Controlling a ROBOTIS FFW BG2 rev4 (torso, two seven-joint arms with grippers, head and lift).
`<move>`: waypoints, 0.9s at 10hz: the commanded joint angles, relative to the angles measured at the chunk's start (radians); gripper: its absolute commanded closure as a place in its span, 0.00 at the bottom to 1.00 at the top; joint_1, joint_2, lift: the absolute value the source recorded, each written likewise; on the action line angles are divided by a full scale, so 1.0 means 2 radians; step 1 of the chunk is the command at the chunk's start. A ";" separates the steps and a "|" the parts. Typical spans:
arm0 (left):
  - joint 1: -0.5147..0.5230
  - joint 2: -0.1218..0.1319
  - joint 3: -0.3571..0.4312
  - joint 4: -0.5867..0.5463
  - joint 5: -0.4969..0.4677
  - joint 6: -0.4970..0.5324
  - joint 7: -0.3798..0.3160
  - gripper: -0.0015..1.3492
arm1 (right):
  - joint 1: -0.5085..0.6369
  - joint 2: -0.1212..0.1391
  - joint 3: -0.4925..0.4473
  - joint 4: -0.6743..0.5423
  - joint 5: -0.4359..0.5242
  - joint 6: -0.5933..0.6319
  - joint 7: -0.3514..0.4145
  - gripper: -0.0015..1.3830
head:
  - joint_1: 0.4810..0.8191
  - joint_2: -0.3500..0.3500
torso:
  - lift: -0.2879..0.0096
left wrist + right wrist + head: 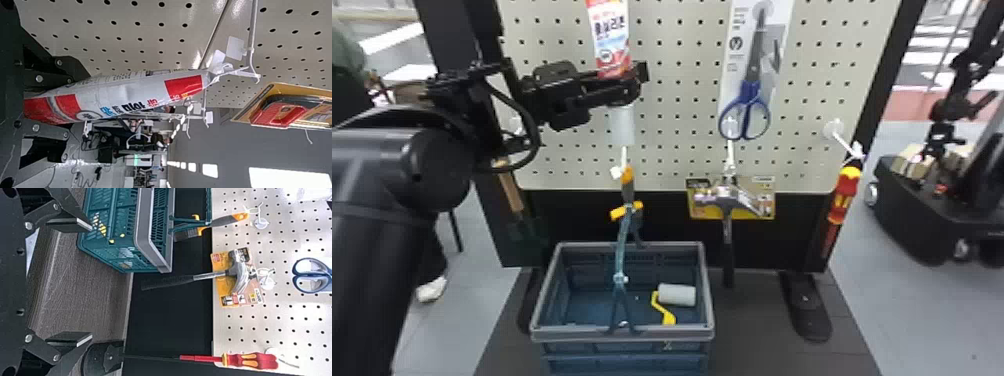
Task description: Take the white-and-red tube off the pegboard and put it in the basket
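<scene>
In the head view my left gripper (632,82) is in front of the pegboard's upper left part, around the lower end of the white-and-red tube (612,37). The left wrist view has my left gripper (80,103) shut on the red end of the tube (129,92), whose narrow other end meets a white hook (250,72) through a tie. The basket (622,332) stands on the floor in front of the board, below the gripper. My right gripper (92,282) is open and holds nothing, with the basket (143,225) beyond it.
A white cylinder (622,125) is just below the left gripper. Scissors (754,92), a hammer (728,235), a red-yellow screwdriver (843,195) and an orange-handled brush (628,182) hang on the pegboard (677,120). A paint roller (677,295) lies in the basket, whose handle stands up.
</scene>
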 commanded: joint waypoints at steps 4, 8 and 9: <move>0.000 0.000 0.000 0.000 0.000 0.000 0.000 0.79 | 0.000 0.000 0.000 0.000 0.000 0.000 0.000 0.23 | 0.20 0.50 | 0.63; -0.011 0.000 -0.002 0.000 0.000 0.000 0.000 0.79 | -0.002 0.000 0.000 0.000 0.001 0.000 0.000 0.23 | 0.20 0.50 | 0.63; -0.015 0.000 -0.003 -0.004 0.000 0.000 0.000 0.79 | -0.002 0.000 0.000 0.000 0.002 0.000 0.000 0.23 | 0.20 0.50 | 0.63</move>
